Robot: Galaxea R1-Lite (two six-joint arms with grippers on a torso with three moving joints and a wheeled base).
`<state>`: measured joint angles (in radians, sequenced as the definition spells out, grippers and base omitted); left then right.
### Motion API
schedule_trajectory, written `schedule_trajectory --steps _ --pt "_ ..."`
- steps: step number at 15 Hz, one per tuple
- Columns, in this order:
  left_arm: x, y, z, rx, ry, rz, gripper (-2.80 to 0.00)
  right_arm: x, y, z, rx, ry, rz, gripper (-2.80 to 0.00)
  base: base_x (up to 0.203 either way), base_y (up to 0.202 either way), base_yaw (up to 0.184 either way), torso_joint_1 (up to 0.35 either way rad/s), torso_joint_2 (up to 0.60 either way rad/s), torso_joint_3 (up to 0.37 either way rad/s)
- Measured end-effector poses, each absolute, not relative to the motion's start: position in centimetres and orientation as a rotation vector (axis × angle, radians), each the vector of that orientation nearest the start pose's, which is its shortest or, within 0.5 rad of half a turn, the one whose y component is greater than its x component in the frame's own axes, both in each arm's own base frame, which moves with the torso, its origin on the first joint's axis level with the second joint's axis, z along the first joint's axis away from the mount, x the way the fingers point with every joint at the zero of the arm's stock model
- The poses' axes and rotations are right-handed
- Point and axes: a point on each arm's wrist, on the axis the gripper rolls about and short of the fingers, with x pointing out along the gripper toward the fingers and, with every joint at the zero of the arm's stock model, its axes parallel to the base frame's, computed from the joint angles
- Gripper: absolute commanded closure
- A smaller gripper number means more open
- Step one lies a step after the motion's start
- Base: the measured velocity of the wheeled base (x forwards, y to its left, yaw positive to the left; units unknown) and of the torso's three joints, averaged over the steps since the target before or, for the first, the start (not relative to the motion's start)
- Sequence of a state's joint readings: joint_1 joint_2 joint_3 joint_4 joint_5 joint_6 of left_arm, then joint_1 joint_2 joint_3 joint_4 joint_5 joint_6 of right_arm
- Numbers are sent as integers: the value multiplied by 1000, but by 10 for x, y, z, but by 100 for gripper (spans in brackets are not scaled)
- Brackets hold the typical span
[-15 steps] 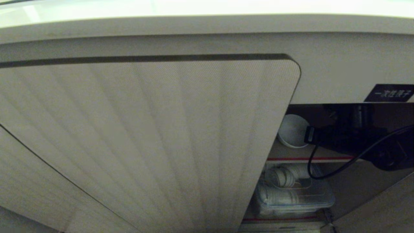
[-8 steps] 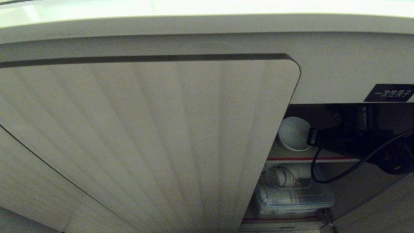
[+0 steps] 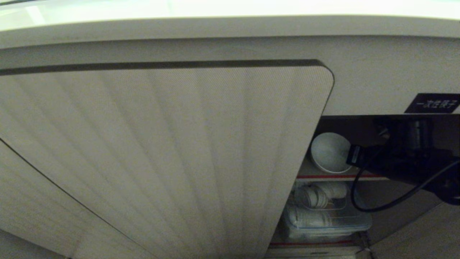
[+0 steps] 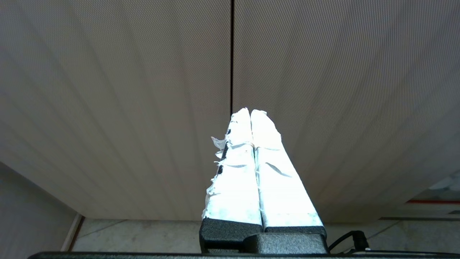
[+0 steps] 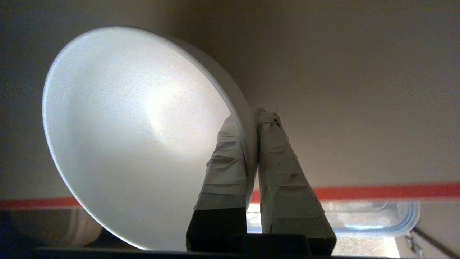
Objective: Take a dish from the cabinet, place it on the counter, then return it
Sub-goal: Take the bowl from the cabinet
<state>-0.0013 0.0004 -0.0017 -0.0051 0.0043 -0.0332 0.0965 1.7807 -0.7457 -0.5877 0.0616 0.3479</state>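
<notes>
The dish (image 3: 330, 151), a small white bowl, is tipped on its side in the open right bay of the cabinet (image 3: 161, 151), above the red-edged shelf (image 3: 323, 176). My right arm (image 3: 402, 162) reaches in from the right. In the right wrist view my right gripper (image 5: 251, 117) is shut on the dish (image 5: 136, 136), one taped finger inside the rim and one outside. My left gripper (image 4: 250, 112) is shut and empty, facing the ribbed doors (image 4: 323, 90). The counter (image 3: 215, 7) shows as a bright strip along the top.
A clear plastic box (image 3: 323, 216) holding white items sits on the lower shelf, under the dish. A black label (image 3: 433, 103) is fixed above the opening. The swung-open door (image 3: 424, 233) stands at the lower right. A black cable (image 3: 377, 205) loops below my right wrist.
My right arm has drawn back to the right and slightly down with the dish in its grip. The dish has come out from behind the door edge. The left arm is still.
</notes>
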Motion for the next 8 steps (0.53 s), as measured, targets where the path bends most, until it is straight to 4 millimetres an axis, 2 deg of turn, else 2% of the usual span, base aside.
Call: schedule_trajectory --steps 8 --pt "-23 0 76 -33 -6 2 0 279 28 142 349 471 73 0 0 0 0 0 0 0"
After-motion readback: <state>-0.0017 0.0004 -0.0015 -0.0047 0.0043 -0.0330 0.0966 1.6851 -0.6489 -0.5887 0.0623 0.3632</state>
